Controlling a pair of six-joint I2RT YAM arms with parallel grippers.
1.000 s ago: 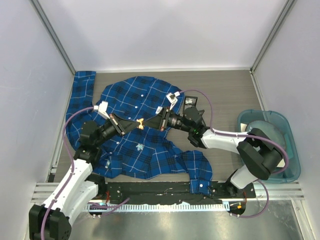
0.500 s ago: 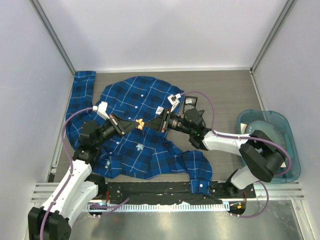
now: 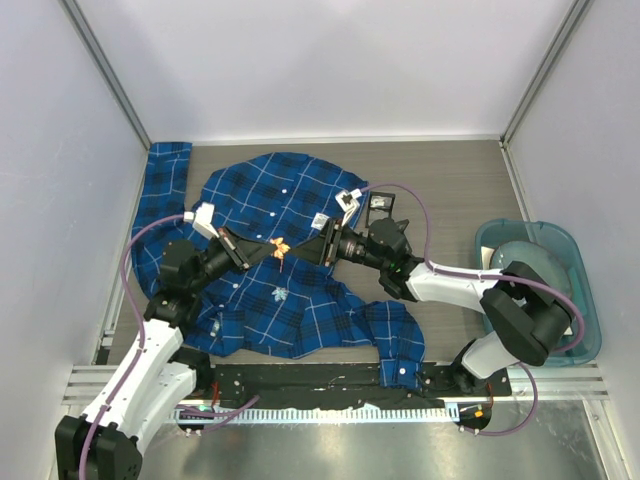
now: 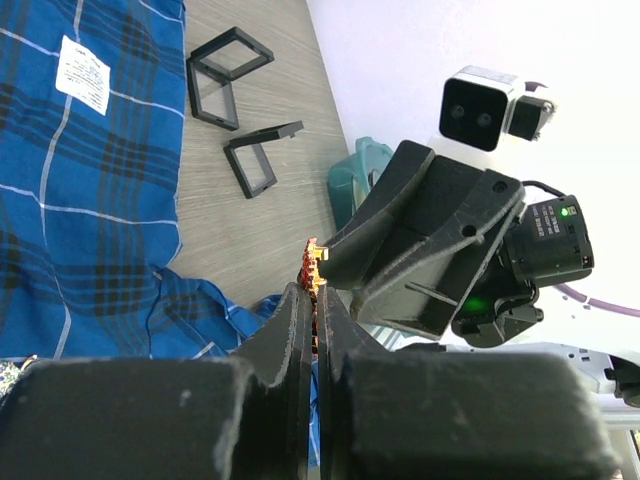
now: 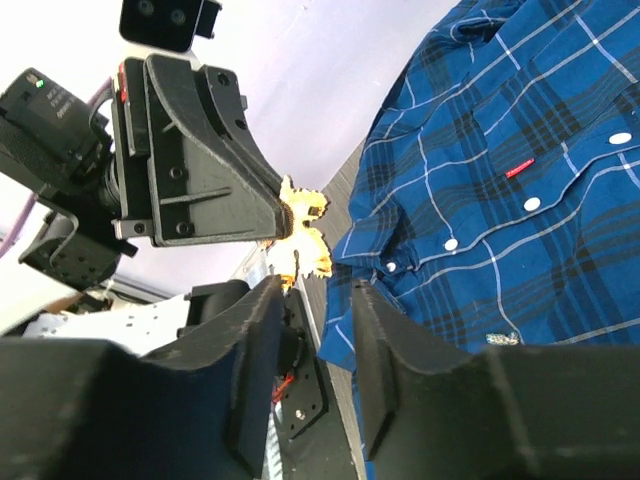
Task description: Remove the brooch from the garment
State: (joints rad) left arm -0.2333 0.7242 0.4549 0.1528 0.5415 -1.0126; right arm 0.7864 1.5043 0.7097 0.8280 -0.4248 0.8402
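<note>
Left claw (image 4: 314,295): pressed together on the brooch (image 5: 300,235). In its own wrist view a thin orange edge sticks out between the tips.
Right claw (image 5: 315,290): fingers (image 5: 255,350) apart with an open gap between them, tips just beside the brooch. Whether either tip touches it cannot be told.
Brooch: orange-yellow and leaf-shaped. It is held in the air clear of the cloth, over the middle of the garment (image 3: 262,195), between the two claws that point at each other.
Change since a second ago: the right claw was narrower around the brooch and has spread apart. The left claw stays clamped. The brooch hangs in almost the same spot, and the garment lies as it did.
Garment: blue and navy plaid shirt, spread front-up on the table (image 3: 450,190). One sleeve reaches to the far left corner, and a cuff lies at the near edge.
Count, claws: two, one closed and one parted.
Count, brooch in a grip: one.
Count, garments: one.
Count, buttons (image 5: 531,203): four white ones along the placket in the right wrist view.
Count, label (image 4: 83,73): one small white one on the cloth.
Count, black frames (image 4: 255,160): at least two open square ones on the bare table beyond the shirt. The exact number is unclear where they overlap.
Count, bin (image 3: 592,330): one teal tub on the right side of the table, well apart from the shirt.
</note>
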